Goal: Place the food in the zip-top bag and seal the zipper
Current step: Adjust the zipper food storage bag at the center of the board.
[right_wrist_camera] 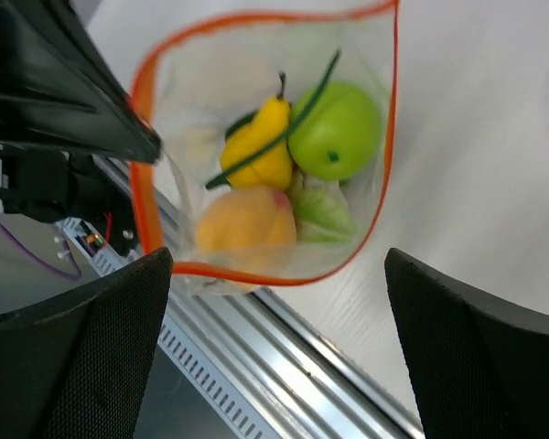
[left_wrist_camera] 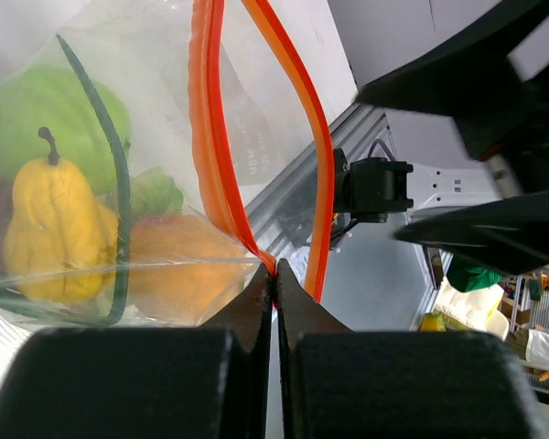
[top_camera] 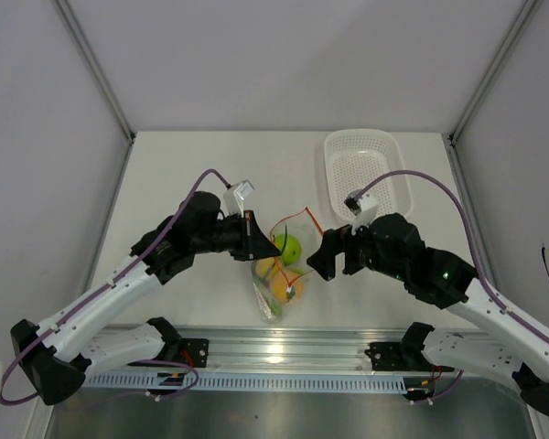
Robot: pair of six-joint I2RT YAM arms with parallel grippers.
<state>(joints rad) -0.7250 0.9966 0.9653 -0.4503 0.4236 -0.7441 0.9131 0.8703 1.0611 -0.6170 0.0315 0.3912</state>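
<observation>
Right at the tips of the left pincer (left_wrist_camera: 274,279), the two black fingers are pressed tight together, pinching the zipper (left_wrist_camera: 206,137) at one side of the zip-top bag (top_camera: 282,274). Across from it on the right, the right pincer (right_wrist_camera: 279,261) is spread wide and holding nothing, with the bag's mouth gaping open in front of it. So the strip isn't sealed, it loops open. Looking down into the bag you can see the food: a green apple (right_wrist_camera: 339,133), a yellow piece (right_wrist_camera: 261,146) with a green stalk (right_wrist_camera: 284,119) lying across it, an orange-yellow round fruit (right_wrist_camera: 242,229) and a pale leafy piece (right_wrist_camera: 325,210). The bag sits between the two pincers, near the middle of the near edge of the surface (top_camera: 192,165). Farther back on the right there's a white perforated basket (top_camera: 329,174), well apart from the bag.
</observation>
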